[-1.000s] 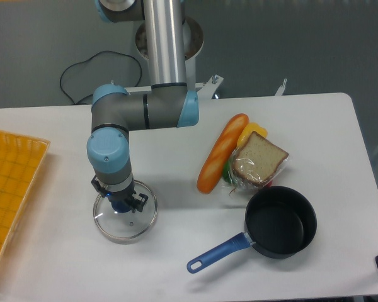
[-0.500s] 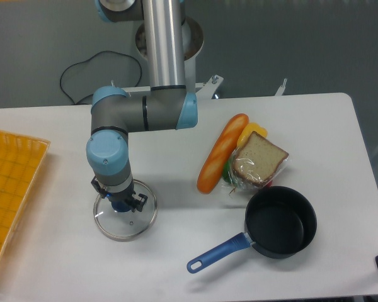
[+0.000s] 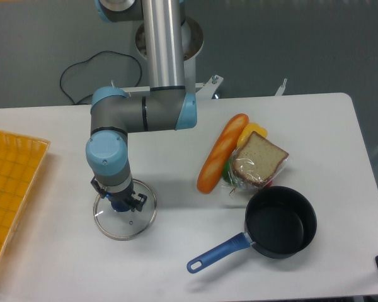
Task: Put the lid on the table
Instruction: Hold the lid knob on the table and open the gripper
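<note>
looking at the lid [image 3: 125, 216]: it sits at the left-front of the tabletop [image 3: 176, 264], well apart from the saucepan [image 3: 280, 222] on the right, between the yellow tray [image 3: 12, 189] and the food pile. its rim looks flat on or just above the surface; can't tell contact for sure from this angle.

gripper [image 3: 120, 204] is straight down over the lid's centre, jaws narrow and closed around the blue knob. the knob is mostly hidden by the jaws, only a bit of blue shows.

handling notes:
- glass with a thin metal rim: stiff, moderately heavy, fragile. no dropping, no edge-first landing.
- glass face is slick, rim is thin, so the knob is the only sensible hold. top-down pinch as it is now.
- a single-point hold means the lid can rock if tilted; keep it level.

judgement: task looks near done. the remaining step would be to confirm the rim is seated all round, then open the jaws and lift straight up so they don't drag the knob sideways.

bread loaf [image 3: 222, 153] and sandwich [image 3: 259, 160] are out of the way.
</note>
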